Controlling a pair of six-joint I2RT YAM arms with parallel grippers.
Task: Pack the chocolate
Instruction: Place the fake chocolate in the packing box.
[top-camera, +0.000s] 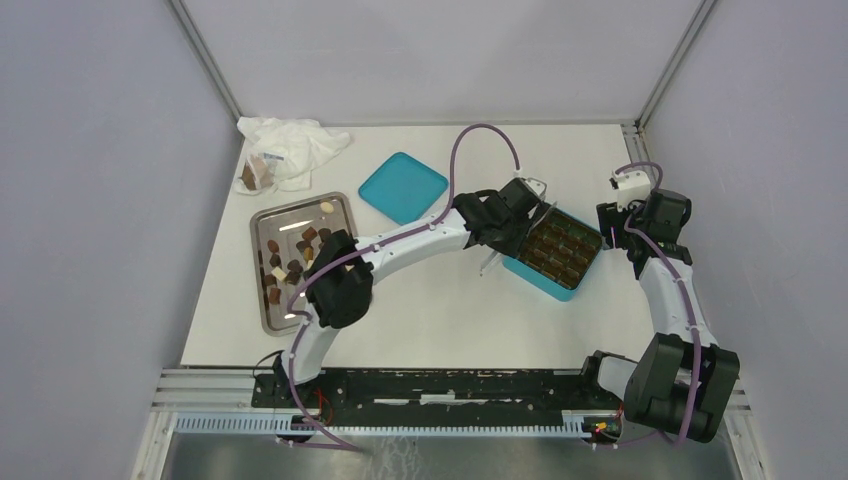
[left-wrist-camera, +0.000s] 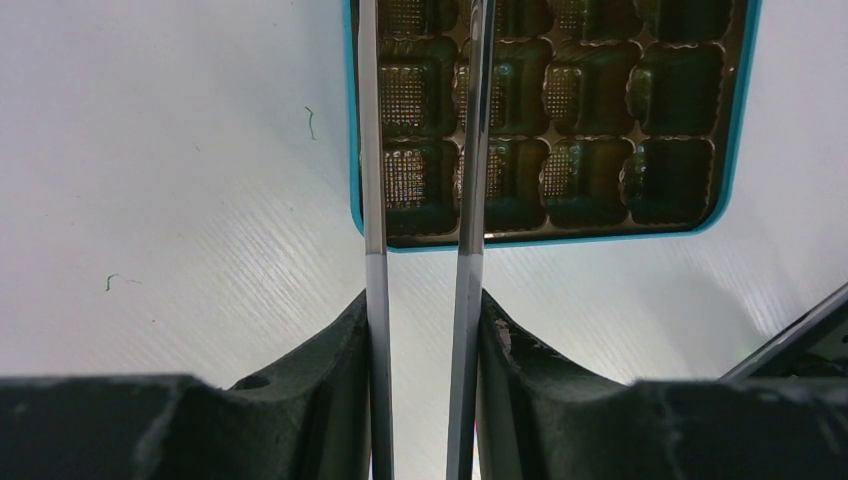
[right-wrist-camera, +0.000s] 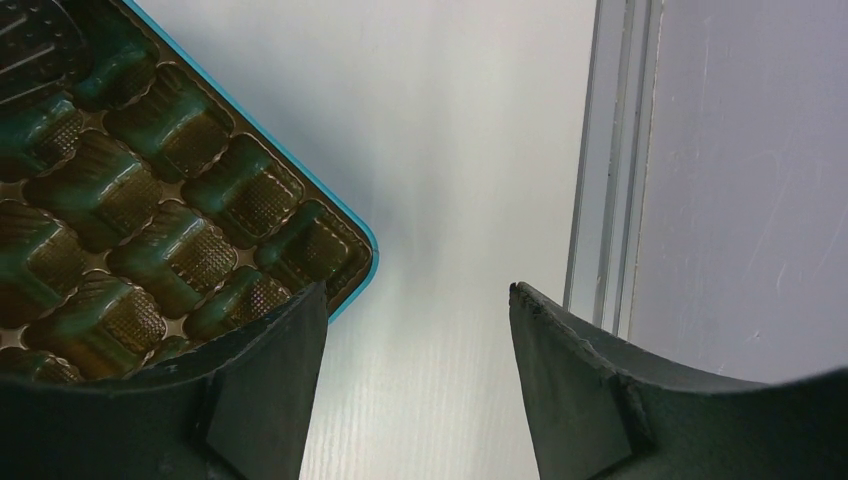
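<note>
Soft, even light is coming from overhead, making the white desk (top-camera: 450, 300) bright and the shadows faint. In both wrist views the desk is glaring nearly white, the near jaws are looking dark and blurred, and in the left one the tweezers (left-wrist-camera: 370, 150) are glinting.

The white table (top-camera: 430, 310) carries a steel tray (top-camera: 343, 212), teal lid (top-camera: 403, 187), teal box (top-camera: 535, 281) and crumpled bag (top-camera: 295, 145).

I see chocolate pieces (top-camera: 300, 250) on the steel tray (top-camera: 288, 217) at my table's (top-camera: 450, 310) left, the white plastic bag (top-camera: 295, 145) behind it, and the teal lid (top-camera: 402, 187) and teal divided box (top-camera: 535, 283) rightward.
</note>
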